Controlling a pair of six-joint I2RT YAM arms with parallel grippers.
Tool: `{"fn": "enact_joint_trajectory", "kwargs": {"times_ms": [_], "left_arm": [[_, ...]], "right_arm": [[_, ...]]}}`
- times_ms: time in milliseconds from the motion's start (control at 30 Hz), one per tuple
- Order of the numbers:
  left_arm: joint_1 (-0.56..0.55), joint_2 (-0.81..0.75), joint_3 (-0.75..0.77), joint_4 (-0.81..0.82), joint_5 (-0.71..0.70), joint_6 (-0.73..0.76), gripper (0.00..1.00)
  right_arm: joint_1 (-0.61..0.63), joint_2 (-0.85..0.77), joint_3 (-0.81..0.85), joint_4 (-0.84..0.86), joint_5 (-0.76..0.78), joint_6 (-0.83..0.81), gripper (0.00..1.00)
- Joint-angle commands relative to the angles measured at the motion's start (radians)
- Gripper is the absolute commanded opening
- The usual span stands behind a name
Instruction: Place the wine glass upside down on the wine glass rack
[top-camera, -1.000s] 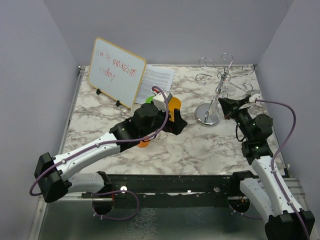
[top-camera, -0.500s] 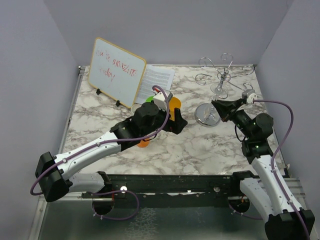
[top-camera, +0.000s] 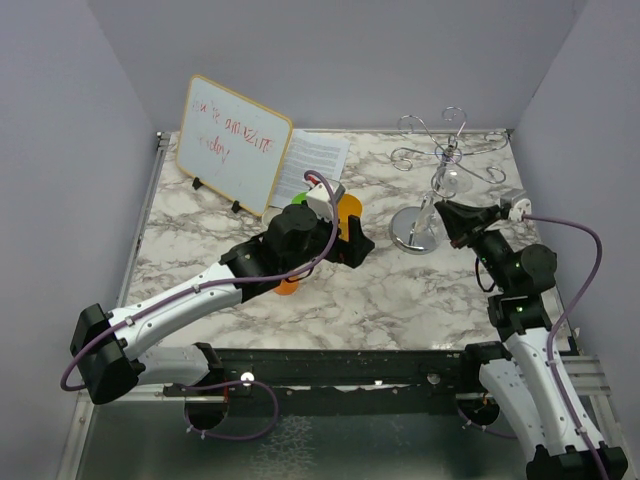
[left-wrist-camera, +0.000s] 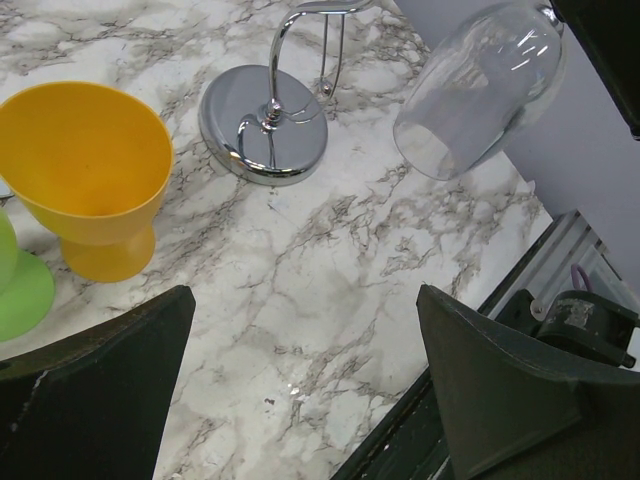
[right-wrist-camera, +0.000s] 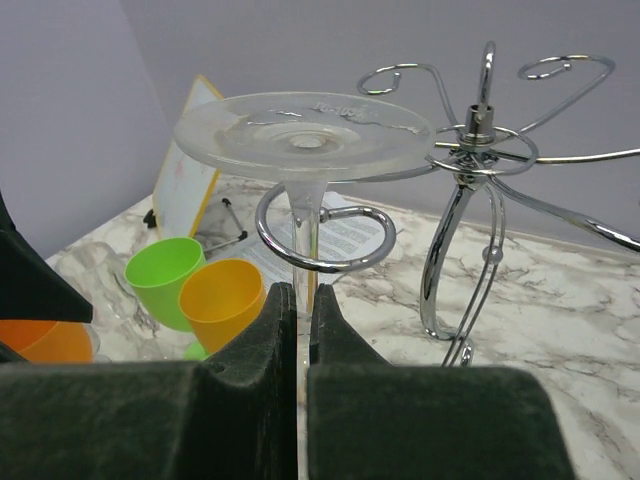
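Right wrist view shows your right gripper (right-wrist-camera: 297, 300) clamped on the stem of the wine glass (right-wrist-camera: 305, 135), foot up at a curled arm of the wine glass rack (right-wrist-camera: 478, 125), while your left gripper (left-wrist-camera: 305, 300) gapes wide, holding nothing, near the empty yellow cup (left-wrist-camera: 85, 170).

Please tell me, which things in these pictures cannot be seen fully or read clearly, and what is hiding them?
- Top view: the writing on the whiteboard is too small and faint to read.
- Right wrist view: the bowl of the wine glass is hidden behind the right fingers; only foot and stem show.
- Right wrist view: the wine glass rack base is hidden behind the same fingers.
- Left wrist view: the green cup is cut off by the left edge.
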Motion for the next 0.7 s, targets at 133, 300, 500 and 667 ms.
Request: {"fn": "enact_joint_trajectory", "kwargs": {"times_ms": [133, 300, 500, 667], "left_arm": [[0.009, 0.001, 0.027, -0.015, -0.005, -0.005, 0.93], [0.012, 0.007, 0.034, -0.016, -0.008, 0.0, 0.93], [0.017, 0.017, 0.052, -0.029, -0.015, 0.011, 0.93], [0.02, 0.029, 0.081, -0.041, -0.032, 0.016, 0.94]], "right_arm": [[0.004, 0.03, 0.027, -0.069, 0.152, 0.013, 0.02], [0.004, 0.072, 0.046, -0.094, 0.152, 0.039, 0.14], [0.005, 0.081, 0.076, -0.185, 0.158, 0.064, 0.52], [0.004, 0.029, 0.088, -0.28, 0.149, 0.088, 0.71]]}}
